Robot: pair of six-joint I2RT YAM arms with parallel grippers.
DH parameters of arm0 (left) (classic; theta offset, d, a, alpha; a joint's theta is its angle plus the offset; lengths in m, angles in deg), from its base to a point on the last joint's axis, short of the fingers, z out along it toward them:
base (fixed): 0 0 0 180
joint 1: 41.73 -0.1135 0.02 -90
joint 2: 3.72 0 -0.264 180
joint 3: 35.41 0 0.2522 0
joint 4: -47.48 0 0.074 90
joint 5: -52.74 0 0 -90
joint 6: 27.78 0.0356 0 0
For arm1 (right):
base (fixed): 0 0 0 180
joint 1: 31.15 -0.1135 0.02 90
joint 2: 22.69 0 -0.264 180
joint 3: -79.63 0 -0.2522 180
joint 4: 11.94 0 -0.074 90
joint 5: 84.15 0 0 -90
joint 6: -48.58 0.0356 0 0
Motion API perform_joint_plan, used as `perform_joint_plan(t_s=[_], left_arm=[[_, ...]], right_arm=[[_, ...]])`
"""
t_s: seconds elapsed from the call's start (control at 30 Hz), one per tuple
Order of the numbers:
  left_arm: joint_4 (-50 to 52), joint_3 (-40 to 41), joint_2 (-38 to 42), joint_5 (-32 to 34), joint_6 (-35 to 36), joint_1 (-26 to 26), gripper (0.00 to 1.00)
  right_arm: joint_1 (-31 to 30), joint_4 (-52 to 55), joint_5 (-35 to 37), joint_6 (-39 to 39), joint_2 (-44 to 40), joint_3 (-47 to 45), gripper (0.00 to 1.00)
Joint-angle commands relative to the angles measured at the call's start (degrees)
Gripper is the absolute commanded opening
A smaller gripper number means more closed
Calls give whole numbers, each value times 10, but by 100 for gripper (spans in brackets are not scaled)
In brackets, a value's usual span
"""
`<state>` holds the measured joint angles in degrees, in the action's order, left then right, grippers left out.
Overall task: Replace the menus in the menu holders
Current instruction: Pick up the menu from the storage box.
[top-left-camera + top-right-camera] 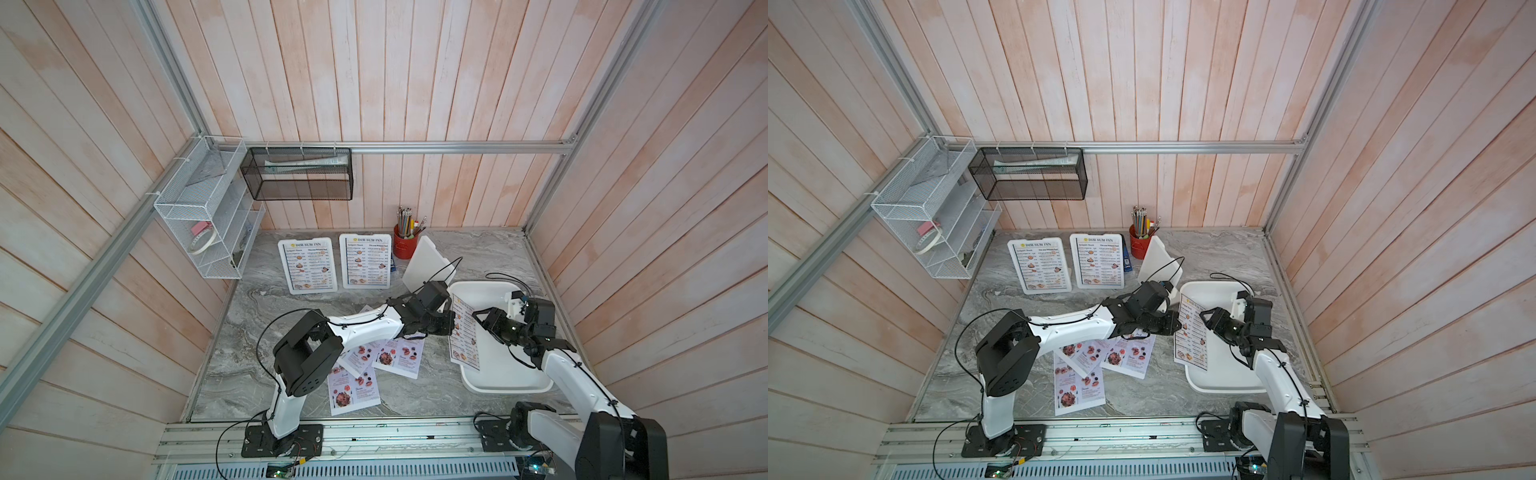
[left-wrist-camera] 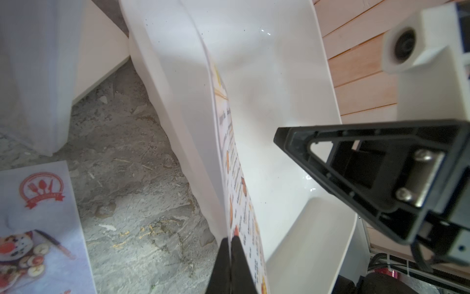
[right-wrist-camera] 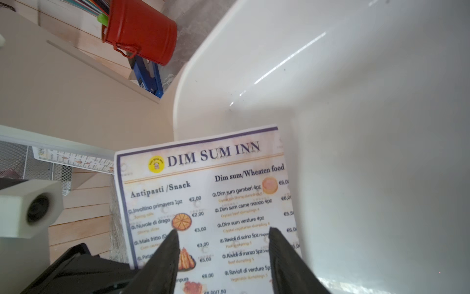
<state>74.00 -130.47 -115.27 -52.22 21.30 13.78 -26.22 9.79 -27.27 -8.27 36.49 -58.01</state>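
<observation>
The left claw (image 2: pixel 231 245) pinches the edge of a DIM SUM INN menu (image 2: pixel 235 163) at the white tray (image 2: pixel 279 114); the left wrist view shows this. The right claw (image 3: pixel 223 235) is part open before that menu. In a top view the left arm (image 1: pixel 361 325) covers part of other menus (image 1: pixel 401 357) lying on the table (image 1: pixel 257 332).

The left arm (image 1: pixel 361 328) stretches far and right, the left gripper (image 2: pixel 230 238) clamped tight on the edge of a menu (image 2: pixel 239 178). The right arm (image 1: pixel 573 378) bends left, the right gripper (image 3: pixel 221 230) with its jaws standing apart.
</observation>
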Motion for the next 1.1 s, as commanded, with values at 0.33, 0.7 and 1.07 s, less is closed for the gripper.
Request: perform_joint_plan(t_s=[0.33, 0.7, 1.07], left_arm=[[72, 1, 169, 1, 101, -54, 0], [147, 9, 292, -31, 231, -102, 0], [183, 8, 331, -70, 299, -103, 0]], right_arm=[[4, -32, -163, -81, -91, 64, 58], [-104, -245, -290, -29, -56, 32, 60], [-160, -348, -334, -37, 19, 44, 62]])
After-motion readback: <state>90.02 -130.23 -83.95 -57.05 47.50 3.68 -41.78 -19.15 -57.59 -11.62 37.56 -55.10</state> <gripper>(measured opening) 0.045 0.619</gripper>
